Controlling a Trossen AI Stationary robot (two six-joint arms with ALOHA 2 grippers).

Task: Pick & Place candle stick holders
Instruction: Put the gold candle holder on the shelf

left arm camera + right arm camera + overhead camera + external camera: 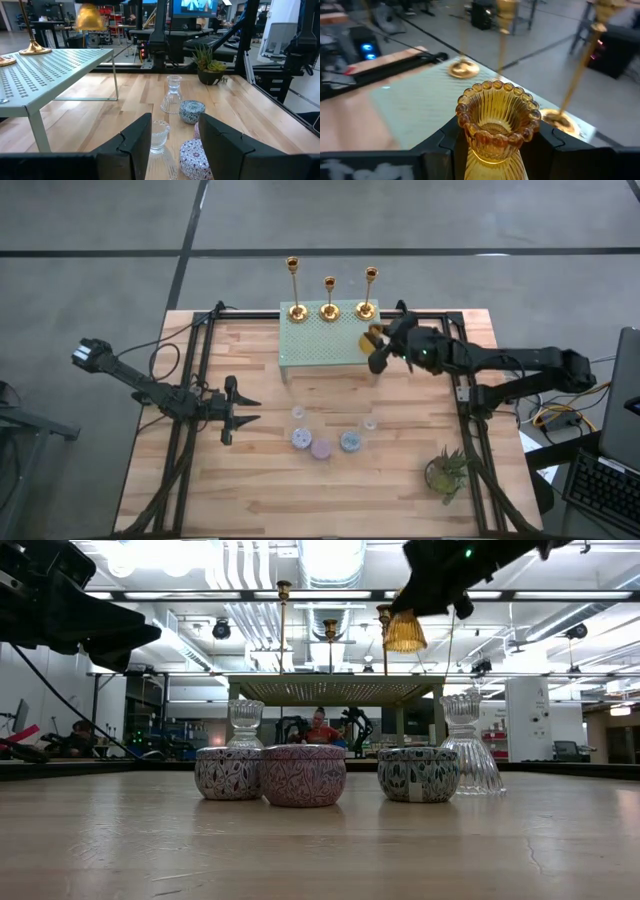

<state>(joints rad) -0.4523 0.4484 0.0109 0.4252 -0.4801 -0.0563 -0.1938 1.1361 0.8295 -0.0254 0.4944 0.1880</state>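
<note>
1. Seen from straight above, my right tool (378,350) hangs over the near right corner of the green perforated shelf (300,352), closed round an amber ribbed glass holder (371,338). The three gold candle stick holders (329,298) stand in a row along the shelf's far edge. My left tool (240,410) waits over the worktop (200,480), partly open and empty.

2. At table height, the amber glass hangs in the air above the shelf, close by the rightmost gold stem. Three patterned tins (302,774) and two clear glass holders (463,745) stand in front.

3. From my left wrist, the fingers (132,142) stand apart with nothing between them; a clear glass holder (159,136) sits just ahead.

4. From my right wrist, the amber glass fills the gap between my jaws. Gold bases lie just beyond it. My worry is that a sideways swing here could clip a thin stem and topple it off the shelf's back edge; smooth glass could also slip in my grip.
</note>
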